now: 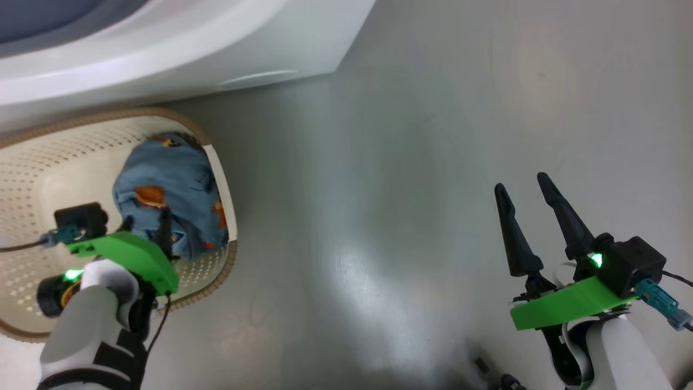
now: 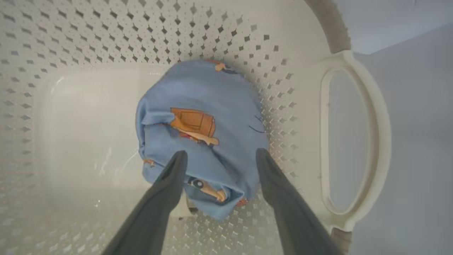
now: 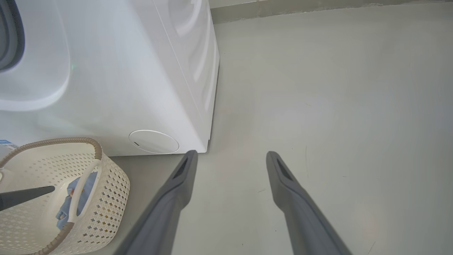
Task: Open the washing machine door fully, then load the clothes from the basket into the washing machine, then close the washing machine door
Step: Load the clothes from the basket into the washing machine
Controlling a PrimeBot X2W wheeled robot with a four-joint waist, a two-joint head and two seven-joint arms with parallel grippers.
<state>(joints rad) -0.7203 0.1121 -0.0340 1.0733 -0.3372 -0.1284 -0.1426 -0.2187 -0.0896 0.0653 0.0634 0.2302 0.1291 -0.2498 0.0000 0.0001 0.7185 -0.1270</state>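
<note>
Light blue cloth printed with orange-brown figures, the clothes (image 1: 172, 187) (image 2: 201, 127), lies bunched in one bundle at the right end of the basket (image 1: 38, 162) (image 2: 106, 32). It sits against the perforated wall, just beside the looped side handle (image 2: 357, 141). The rest of the basket bottom is bare cream plastic. The basket stands on the grey floor (image 1: 422, 162) (image 3: 336, 106) at the left of the scene, just in front of the white washer (image 1: 227, 49) (image 3: 116, 81). The far part of its brown rim lies under the washer's bulging front in the head view.

The left fingers (image 1: 164, 227) (image 2: 175, 170) reach down inside the basket and stand wide apart. One tip is on each side of the near part of the bundle, with the cloth between them. They have hold of nothing, and I cannot tell whether the tips touch the fabric.

The right fingers (image 1: 511, 227) (image 3: 185, 170) are well apart from the basket, at the right of the scene, over bare floor. They are spread wide and empty, pointing toward the washer's right front corner.

On the washer's lower front, a round cap (image 3: 154, 141) sits near that corner, just beyond the basket's rim. A strip of grey-blue gasket (image 1: 48, 21) (image 3: 9, 39) shows at the far left. A bit of blue label (image 3: 5, 143) peeks out just above the basket rim.
</note>
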